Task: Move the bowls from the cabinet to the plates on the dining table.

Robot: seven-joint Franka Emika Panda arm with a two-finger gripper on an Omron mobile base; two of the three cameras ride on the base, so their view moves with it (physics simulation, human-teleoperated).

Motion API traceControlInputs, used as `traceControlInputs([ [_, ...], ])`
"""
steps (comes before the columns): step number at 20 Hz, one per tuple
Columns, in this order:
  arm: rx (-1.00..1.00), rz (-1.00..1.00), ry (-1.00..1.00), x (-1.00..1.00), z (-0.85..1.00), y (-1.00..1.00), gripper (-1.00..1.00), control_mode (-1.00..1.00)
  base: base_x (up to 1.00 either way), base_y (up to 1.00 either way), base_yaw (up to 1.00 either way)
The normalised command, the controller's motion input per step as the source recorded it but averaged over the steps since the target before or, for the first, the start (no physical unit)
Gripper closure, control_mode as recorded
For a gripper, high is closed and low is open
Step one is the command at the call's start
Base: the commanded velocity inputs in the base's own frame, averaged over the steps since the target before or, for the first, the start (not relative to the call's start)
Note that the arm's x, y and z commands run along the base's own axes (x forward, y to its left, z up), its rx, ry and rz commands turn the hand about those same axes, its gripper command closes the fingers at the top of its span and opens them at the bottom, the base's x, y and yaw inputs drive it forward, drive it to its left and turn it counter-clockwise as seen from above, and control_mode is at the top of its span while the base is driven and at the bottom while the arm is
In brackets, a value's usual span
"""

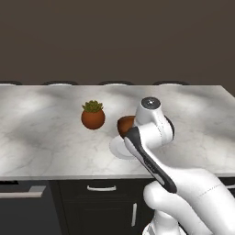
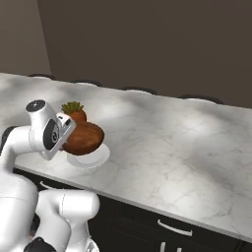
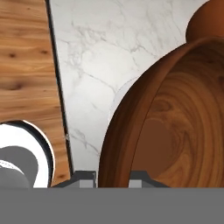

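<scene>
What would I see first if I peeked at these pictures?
First, the big white robot arm, its gripper pinching the rim of a shiny brown wooden bowl over a white plate near the marble dining table's front edge. Just behind sits a little green plant in a round reddish pot.

my left base camera sits behind the arm (image 1: 183, 193), which fills the lower right of its frame, and looks forward and down across the marble table (image 1: 46, 137) to the dark wall behind. my right base camera takes the same table from the other side, with the arm (image 2: 29, 197) at lower left and the table edge running diagonally. both share the potted plant (image 1: 93, 114), the wooden bowl (image 2: 83, 139) and the white plate (image 2: 96, 158) under it. my hand camera looks along the gripper (image 3: 113, 177), very near, the bowl's rim filling the right of its frame, wood floor (image 3: 26, 65) at upper left.
</scene>
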Motion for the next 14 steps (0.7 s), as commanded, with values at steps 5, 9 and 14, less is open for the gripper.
traceControlInputs([
  [5, 0.00, -0.03, 0.07, 0.37, -0.41, 0.13, 1.00, -1.00, 0.00, 0.00, 0.00],
  [9, 0.00, -0.02, 0.04, 0.31, -0.39, 0.13, 1.00, -1.00, 0.00, 0.00, 0.00],
  [14, -0.01, -0.02, 0.01, 0.28, -0.35, 0.10, 1.00, -1.00, 0.00, 0.00, 0.00],
])
